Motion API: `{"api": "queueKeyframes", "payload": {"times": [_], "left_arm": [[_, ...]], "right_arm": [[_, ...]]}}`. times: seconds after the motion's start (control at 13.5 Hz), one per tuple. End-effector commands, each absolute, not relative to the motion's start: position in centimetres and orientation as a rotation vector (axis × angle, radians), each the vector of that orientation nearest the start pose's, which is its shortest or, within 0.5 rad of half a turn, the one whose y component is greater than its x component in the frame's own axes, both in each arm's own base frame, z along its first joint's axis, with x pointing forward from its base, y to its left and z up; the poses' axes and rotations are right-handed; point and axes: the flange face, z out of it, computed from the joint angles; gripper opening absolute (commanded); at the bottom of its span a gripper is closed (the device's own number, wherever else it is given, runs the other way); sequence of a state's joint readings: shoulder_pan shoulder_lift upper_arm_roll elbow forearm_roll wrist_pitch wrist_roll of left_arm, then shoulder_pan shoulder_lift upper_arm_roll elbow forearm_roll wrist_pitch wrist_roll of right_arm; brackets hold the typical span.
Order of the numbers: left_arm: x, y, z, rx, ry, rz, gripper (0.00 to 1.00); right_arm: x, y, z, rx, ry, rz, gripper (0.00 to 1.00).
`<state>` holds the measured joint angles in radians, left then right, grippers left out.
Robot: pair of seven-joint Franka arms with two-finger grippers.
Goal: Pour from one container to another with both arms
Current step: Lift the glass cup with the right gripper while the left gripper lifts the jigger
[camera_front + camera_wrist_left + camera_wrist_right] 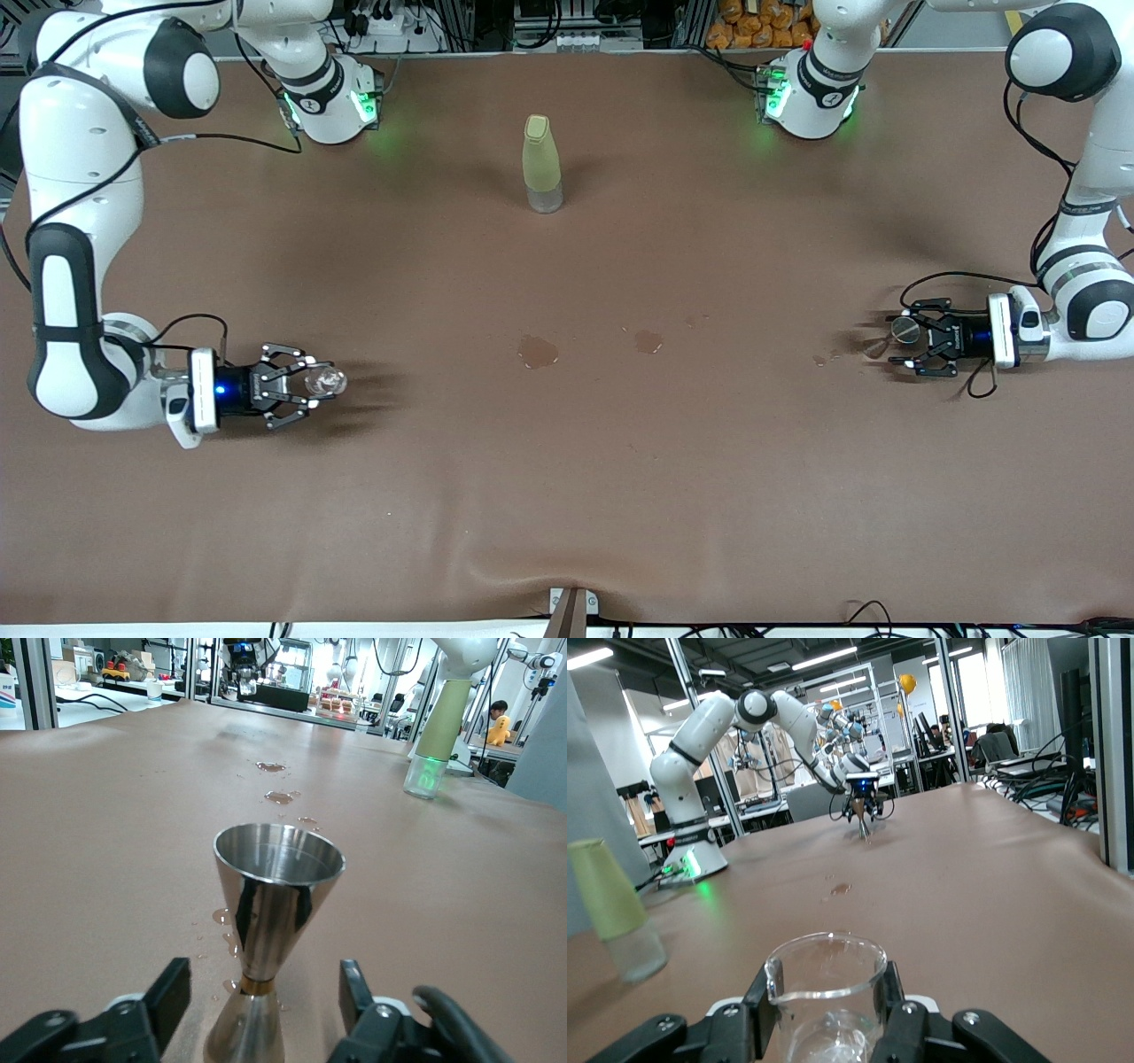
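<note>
I work across the brown desk (pixel 567 461), which carries both arms, wet patches and three vessels. The right arm (pixel 66 266) reaches low toward its own end of the desk; the left arm (pixel 1085 257) does the same at its end.

The tall yellow-green bottle (pixel 541 164) stands upright, well apart from both end effectors, up between the two bases. I leave it alone.

The right end effector (pixel 306 383) is clenched on the clear glass beaker (pixel 826 997): its fingers press both sides of the glass, rim up, and it looks nearly empty to me.

The left end effector (pixel 899 346) sits around the steel jigger (pixel 266 930), which stands upright on the desk between its fingers (pixel 146 1014). There is daylight on both sides of the waist, so I read it as released, not yet gripping.

Small puddles (pixel 539 351) lie on the desk between the two end effectors, and droplets sit at the jigger's foot.

The step in hand, as I judge it, is securing the jigger. I want the fingers to meet the narrow waist evenly, centred, so the cone does not tip or skate on the wet cloth. I would squeeze gently, confirm both contacts, then lift straight up before bringing it toward the beaker.
</note>
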<state>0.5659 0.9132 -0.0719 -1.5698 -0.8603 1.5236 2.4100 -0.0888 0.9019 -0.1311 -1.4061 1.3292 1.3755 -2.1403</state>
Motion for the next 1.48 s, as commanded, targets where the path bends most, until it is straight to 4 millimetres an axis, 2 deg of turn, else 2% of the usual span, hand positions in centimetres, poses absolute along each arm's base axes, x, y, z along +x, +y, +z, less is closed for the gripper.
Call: {"api": "queueKeyframes", "payload": {"times": [0.0, 0.07, 0.3, 0.52, 0.74, 0.96, 1.19, 1.41], "left_arm": [[56.8, 21.3, 10.5, 1.470, -1.356, 0.918, 0.72], [56.9, 21.1, 10.5, 1.470, -1.357, 0.918, 0.72], [57.0, 21.0, 10.6, 1.474, -1.356, 0.925, 0.68], [57.1, 20.7, 10.6, 1.473, -1.356, 0.924, 0.68], [57.2, 20.8, 10.6, 1.480, -1.353, 0.932, 0.57], [57.2, 20.7, 10.5, 1.481, -1.346, 0.934, 0.47], [57.2, 20.6, 10.5, 1.480, -1.345, 0.931, 0.47], [57.2, 20.6, 10.5, 1.480, -1.343, 0.934, 0.45]], "right_arm": [[68.2, 0.3, 19.7, -1.325, -1.171, -0.898, 0.27], [68.1, 0.4, 19.2, -1.324, -1.162, -0.893, 0.19], [68.5, 0.6, 19.8, -1.341, -1.174, -0.898, 0.18], [69.7, 2.7, 20.9, -1.363, -1.227, -0.914, 0.19], [70.0, 6.8, 21.4, -1.313, -1.210, -0.947, 0.21], [70.5, 8.9, 20.8, -1.371, -1.244, -0.958, 0.22], [70.8, 10.6, 21.6, -1.351, -1.206, -0.987, 0.22], [70.6, 12.1, 21.3, -1.339, -1.182, -0.997, 0.22]]}}
